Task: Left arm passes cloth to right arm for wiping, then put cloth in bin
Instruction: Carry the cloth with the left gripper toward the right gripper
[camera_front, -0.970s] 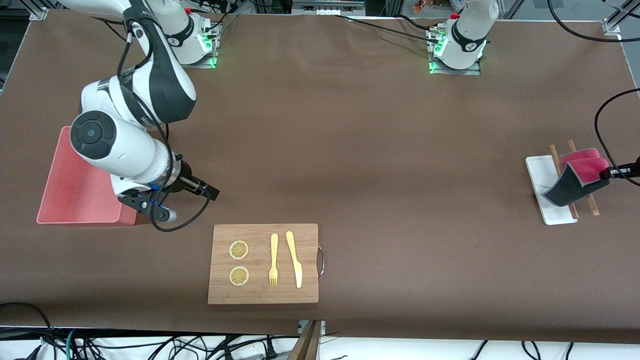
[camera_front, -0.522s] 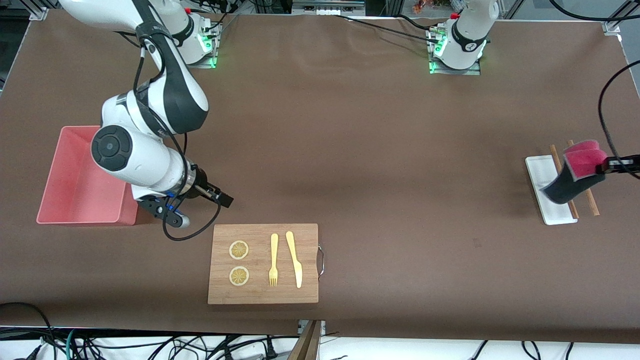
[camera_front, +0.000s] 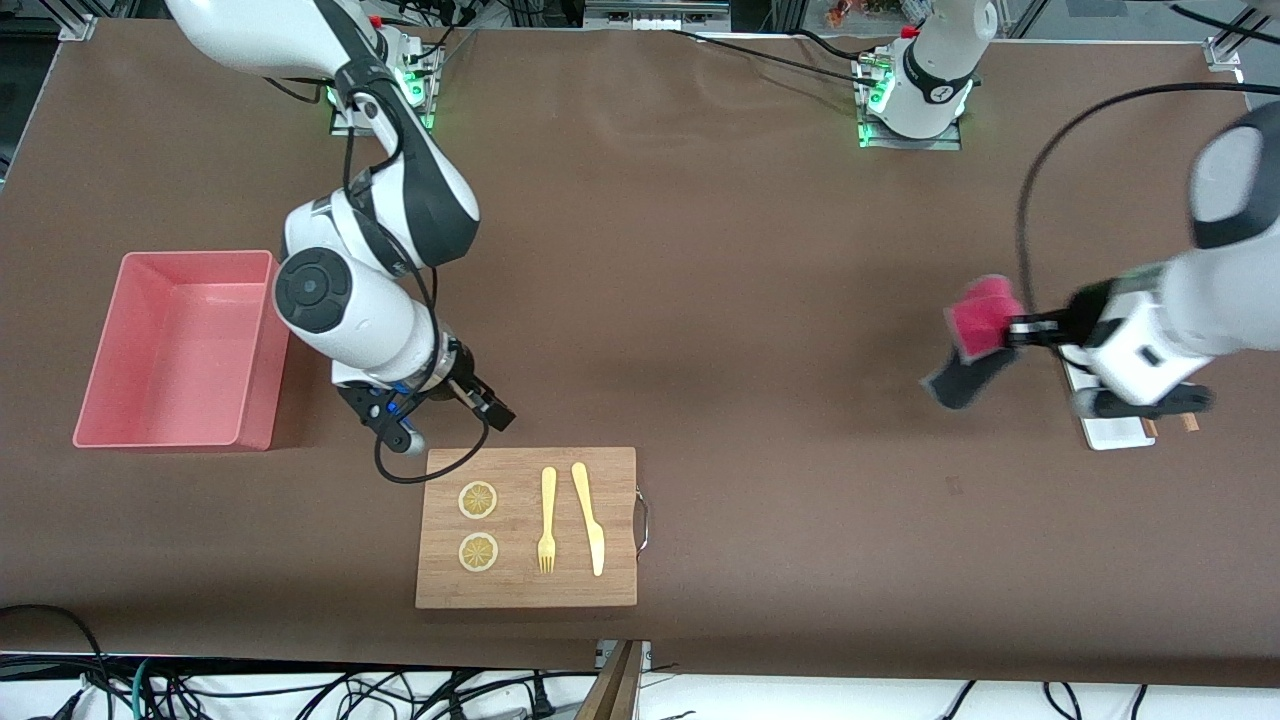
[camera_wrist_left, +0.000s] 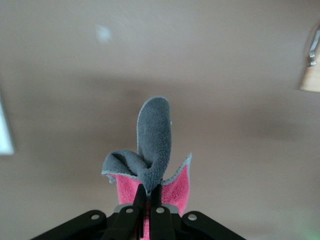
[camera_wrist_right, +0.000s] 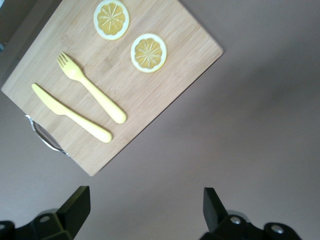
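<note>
The cloth (camera_front: 978, 318), pink on one face and dark grey on the other, hangs in the air with my left gripper (camera_front: 1012, 332) shut on it, over bare table beside the white tray (camera_front: 1108, 434). In the left wrist view the cloth (camera_wrist_left: 155, 145) sticks out past the pinching left gripper (camera_wrist_left: 149, 192), grey flap up and pink below. My right gripper (camera_front: 496, 411) is open and holds nothing, high over the table by a corner of the cutting board (camera_front: 525, 525). The salmon-pink bin (camera_front: 170, 345) sits at the right arm's end of the table.
The wooden board (camera_wrist_right: 110, 85) carries two lemon slices (camera_front: 478, 500), a yellow fork (camera_front: 547, 520) and a yellow knife (camera_front: 588, 515), with a metal handle (camera_front: 642, 522) on one side. The left arm hides most of the white tray and the brown sticks on it.
The left arm has carried the cloth off the white tray toward the middle of the table. The right arm has swung from over the bin toward the cutting board.
</note>
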